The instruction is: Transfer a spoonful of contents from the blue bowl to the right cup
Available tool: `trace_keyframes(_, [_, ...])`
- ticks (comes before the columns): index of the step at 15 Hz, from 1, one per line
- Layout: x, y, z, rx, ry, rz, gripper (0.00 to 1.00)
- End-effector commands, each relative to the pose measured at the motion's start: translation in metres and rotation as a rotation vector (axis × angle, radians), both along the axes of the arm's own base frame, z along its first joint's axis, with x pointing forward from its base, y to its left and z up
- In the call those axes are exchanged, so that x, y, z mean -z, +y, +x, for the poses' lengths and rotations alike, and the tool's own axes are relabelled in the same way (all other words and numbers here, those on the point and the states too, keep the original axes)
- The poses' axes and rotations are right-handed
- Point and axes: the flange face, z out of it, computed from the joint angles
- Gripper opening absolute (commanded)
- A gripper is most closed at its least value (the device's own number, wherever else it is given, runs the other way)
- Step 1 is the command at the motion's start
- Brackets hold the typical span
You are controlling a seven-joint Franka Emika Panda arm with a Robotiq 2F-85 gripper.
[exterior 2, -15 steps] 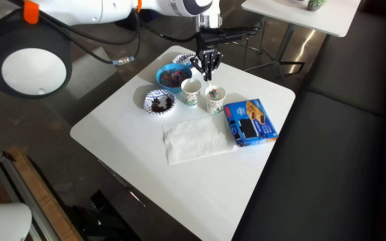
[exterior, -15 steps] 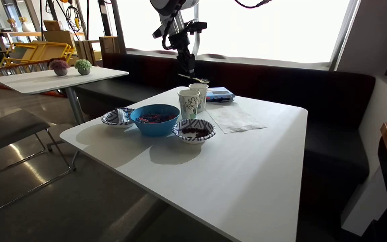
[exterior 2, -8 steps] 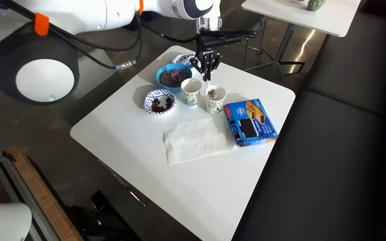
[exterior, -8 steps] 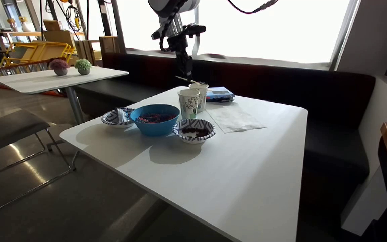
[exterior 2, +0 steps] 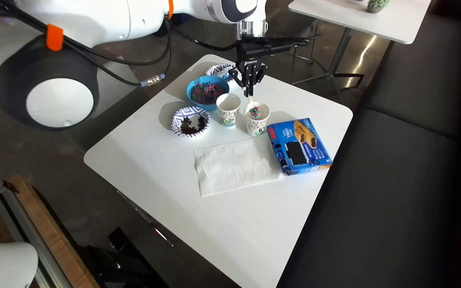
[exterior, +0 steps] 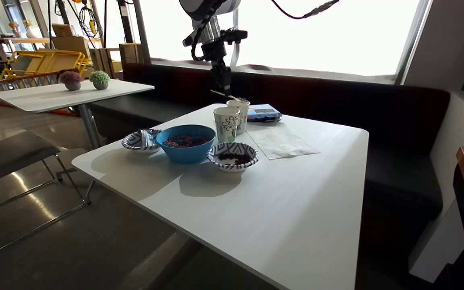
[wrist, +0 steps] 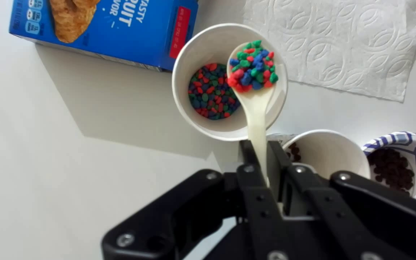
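My gripper is shut on the handle of a pale spoon. The spoon's head is heaped with red, green and blue bits and lies level over the right cup. More bits of the same colours cover that cup's bottom. In an exterior view the right cup stands below my gripper, its mouth under the spoon head. The blue bowl holds similar bits and sits beyond the left cup. Brown pieces show inside the left cup in the wrist view.
A patterned paper bowl with dark brown pieces stands beside the left cup. Behind the blue bowl is another patterned bowl with a wrapper in it. A blue box lies close to the right cup, near a white paper towel.
The spoon and gripper have drawn slightly lower and back over the cup since a second ago, then barely shifted in the last half second. The bits stay on the spoon.
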Motion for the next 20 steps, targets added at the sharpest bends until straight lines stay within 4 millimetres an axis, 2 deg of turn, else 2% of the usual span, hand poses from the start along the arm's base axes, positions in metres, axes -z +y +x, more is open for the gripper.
trace_keyframes(1, [0.005, -0.007, 0.001, -0.006, -0.006, 0.048, 0.03])
trace_keyframes(8, [0.009, -0.002, 0.005, -0.018, -0.035, 0.093, 0.03])
trace_keyframes(15, [0.008, -0.02, 0.011, -0.046, -0.09, 0.117, 0.03])
trace_keyframes(16, [0.005, -0.014, 0.008, -0.031, -0.062, 0.078, 0.13])
trace_keyframes(20, [0.003, -0.021, 0.008, -0.036, -0.069, 0.088, 0.13])
